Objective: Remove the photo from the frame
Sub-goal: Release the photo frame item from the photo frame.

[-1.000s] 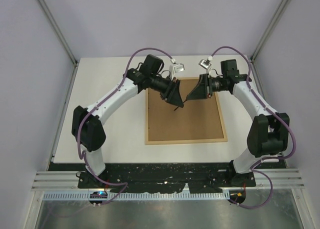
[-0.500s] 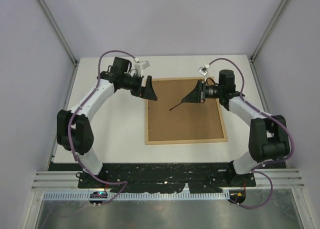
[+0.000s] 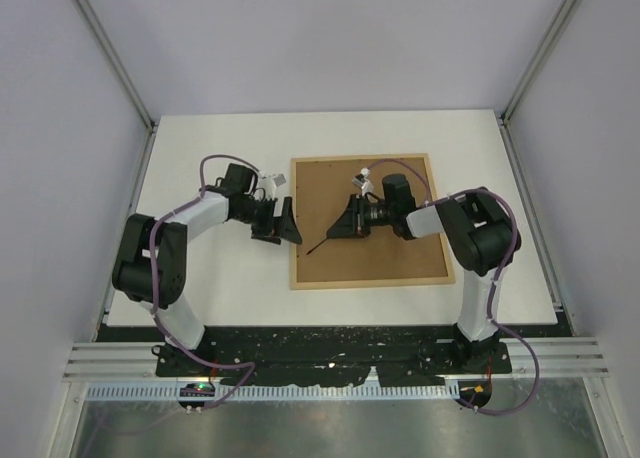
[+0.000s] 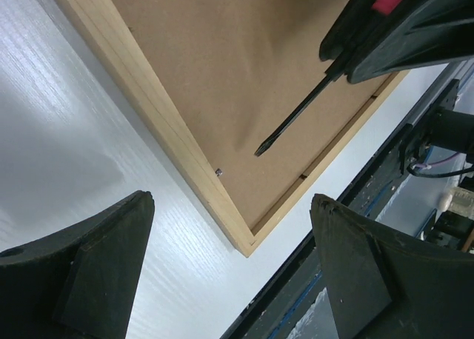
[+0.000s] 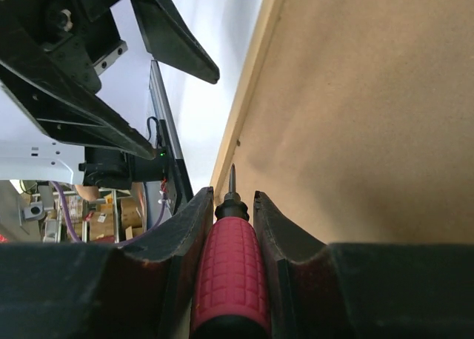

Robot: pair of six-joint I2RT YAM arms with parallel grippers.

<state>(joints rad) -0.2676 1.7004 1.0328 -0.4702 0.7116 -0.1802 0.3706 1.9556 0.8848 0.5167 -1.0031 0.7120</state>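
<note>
The frame (image 3: 370,281) lies back-up at the table's centre, light wood strips around a brown fibreboard back (image 5: 355,117). The photo is hidden under that back. My right gripper (image 3: 346,223) hovers over the frame's left half, shut on a red-handled screwdriver (image 5: 229,272). The screwdriver's dark shaft (image 4: 296,117) points toward the frame's near-left corner. My left gripper (image 3: 291,223) stands open and empty just off the frame's left rim (image 4: 148,109), over bare table. The wrist views show the left gripper (image 4: 231,200) wide apart and the right gripper (image 5: 231,197) tight round the handle.
A small metal tab (image 4: 218,172) sits on the frame's inner left edge near its front corner. The black base rail (image 3: 330,343) runs along the table's near edge. Grey enclosure walls stand on the left, right and back.
The left gripper has opened and drawn back off the frame to its left side. The right arm has folded in, carrying the screwdriver toward the frame's near-left corner.
</note>
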